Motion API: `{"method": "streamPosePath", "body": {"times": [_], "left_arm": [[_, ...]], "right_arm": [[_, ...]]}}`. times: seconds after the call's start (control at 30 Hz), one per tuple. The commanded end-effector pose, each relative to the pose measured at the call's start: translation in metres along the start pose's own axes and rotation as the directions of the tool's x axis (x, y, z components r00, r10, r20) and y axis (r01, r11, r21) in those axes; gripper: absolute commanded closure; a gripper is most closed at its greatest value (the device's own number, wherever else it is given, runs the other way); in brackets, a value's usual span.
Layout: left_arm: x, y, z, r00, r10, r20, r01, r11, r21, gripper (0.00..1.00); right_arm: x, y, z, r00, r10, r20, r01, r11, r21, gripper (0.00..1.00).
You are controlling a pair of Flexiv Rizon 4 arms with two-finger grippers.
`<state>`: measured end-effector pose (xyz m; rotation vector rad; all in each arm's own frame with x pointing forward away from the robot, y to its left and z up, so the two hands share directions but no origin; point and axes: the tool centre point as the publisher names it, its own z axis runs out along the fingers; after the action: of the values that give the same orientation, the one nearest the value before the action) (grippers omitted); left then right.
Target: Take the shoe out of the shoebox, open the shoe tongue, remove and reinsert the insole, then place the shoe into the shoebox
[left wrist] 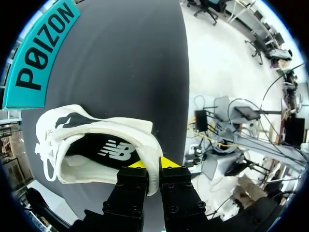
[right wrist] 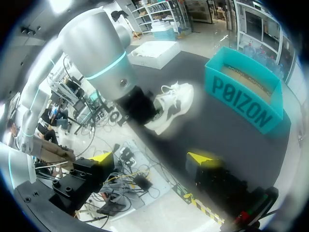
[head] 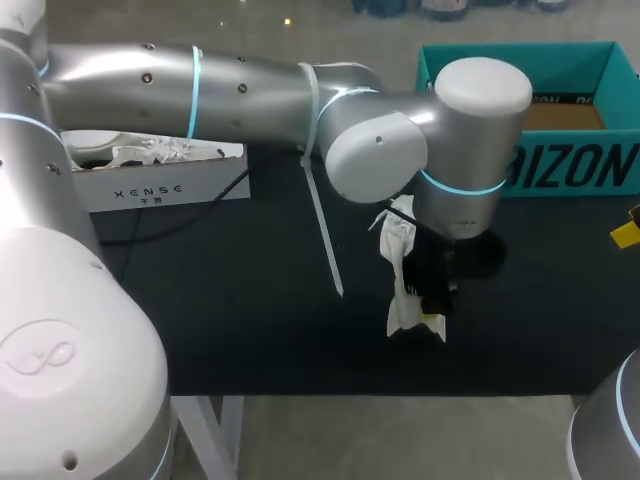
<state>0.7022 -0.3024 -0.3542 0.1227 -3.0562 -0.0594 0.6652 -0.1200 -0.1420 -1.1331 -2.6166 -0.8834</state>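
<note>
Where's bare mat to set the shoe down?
Widest free patch: mat left of the shoe, in front of the white box. Front strip is bare too. Crowded by the teal box, where the left gripper holds the shoe. Right gripper sits at the right edge.

Silver-grey rounded left arm [head: 250, 85], cyan-lit joint rings [head: 460, 186], black screwed left pincer [left wrist: 153, 168], yellow tips [left wrist: 171, 162]

Head view: left arm [head: 400, 140] wrist hides most of the shoe [head: 405, 290], only a white strip shows at the wrist's 7 o'clock; shoebox [head: 560, 165] is cut off at the 3 o'clock edge. Left wrist view: left gripper [left wrist: 153, 164] covers part of the heel wall. Right wrist view: shoe is blurred, laces and tongue unreadable.
</note>
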Motion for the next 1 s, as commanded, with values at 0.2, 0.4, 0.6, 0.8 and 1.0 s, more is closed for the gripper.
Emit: {"method": "streamPosePath", "body": {"times": [0.2,0.4,0.6,0.8,1.0], "left_arm": [[-0.031,0.082,-0.056,0.998,0.054,0.031,-0.055,0.997,0.06,1.0],[-0.052,0.13,-0.088,0.984,0.175,0.036,-0.177,0.982,0.06,1.0],[-0.081,0.182,-0.106,0.979,0.19,0.072,-0.194,0.979,0.059,1.0],[-0.088,0.19,-0.108,0.983,0.167,0.075,-0.17,0.985,0.038,1.0],[-0.088,0.19,-0.108,0.983,0.167,0.075,-0.17,0.985,0.038,1.0]], "right_arm": [[-0.001,0.001,0.001,1.0,0.001,-0.001,-0.001,1.0,0.003,0.0],[-0.001,0.001,0.001,1.0,0.001,-0.001,-0.001,1.0,0.003,0.0],[-0.001,0.001,0.001,1.0,0.001,-0.001,-0.001,1.0,0.003,0.0],[-0.001,0.001,0.001,1.0,0.001,-0.001,-0.001,1.0,0.003,0.0],[-0.001,0.001,0.001,1.0,0.001,-0.001,-0.001,1.0,0.003,0.0]]}}
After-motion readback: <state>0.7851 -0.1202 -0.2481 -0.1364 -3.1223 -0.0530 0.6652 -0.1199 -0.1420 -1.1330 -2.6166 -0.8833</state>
